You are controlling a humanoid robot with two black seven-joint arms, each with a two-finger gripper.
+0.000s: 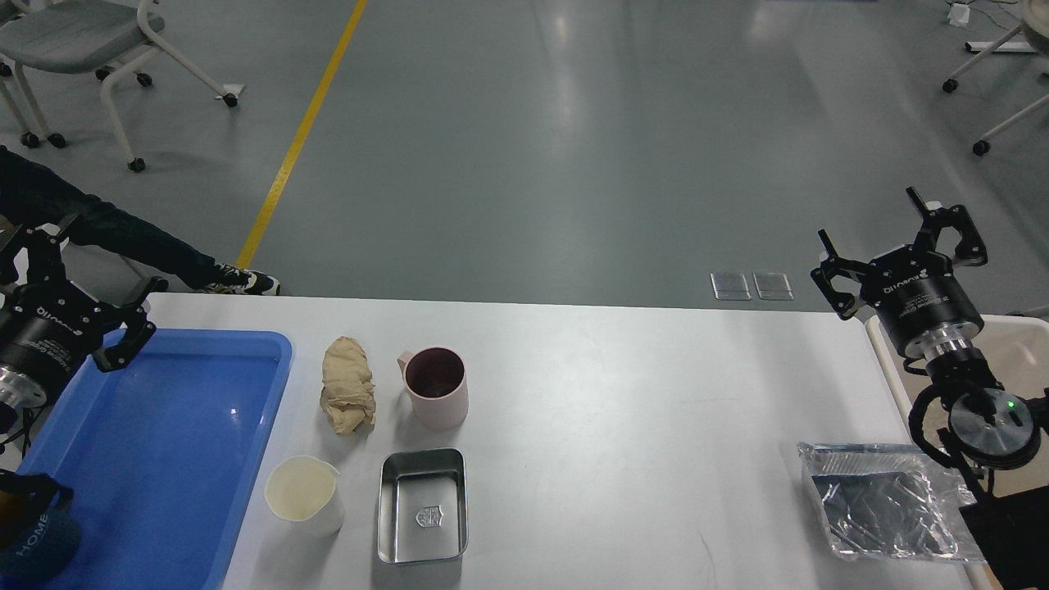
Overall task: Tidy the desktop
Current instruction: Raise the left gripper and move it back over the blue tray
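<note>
The worktop (623,393) is lying flat right in front of me, wide and white with round corners; its long way is running from left to right. It is looking hard and smooth, so I think things will be sliding on it easily; it is not a thing to lift, so I should be picking up what sits on it.

A crumpled tan cloth (348,397) is lying beside a pink mug (436,387), apart from it; the cloth looks soft and light, so any bunch of it should do. The mug is standing up with its handle pointing left; the rim may be a good place to take it. Nearer me, a cream cup (303,494) and a shiny metal tin (423,506) are sitting side by side; a foil tray (889,501) is far right.

A blue tray (156,459) is at the left; a beige bin (1016,352) is at the right.

The left gripper (61,307) is hanging over the blue tray's far corner, jaws spread, holding nothing; the right gripper (897,254) is hanging by the bin, jaws spread and empty too.
</note>
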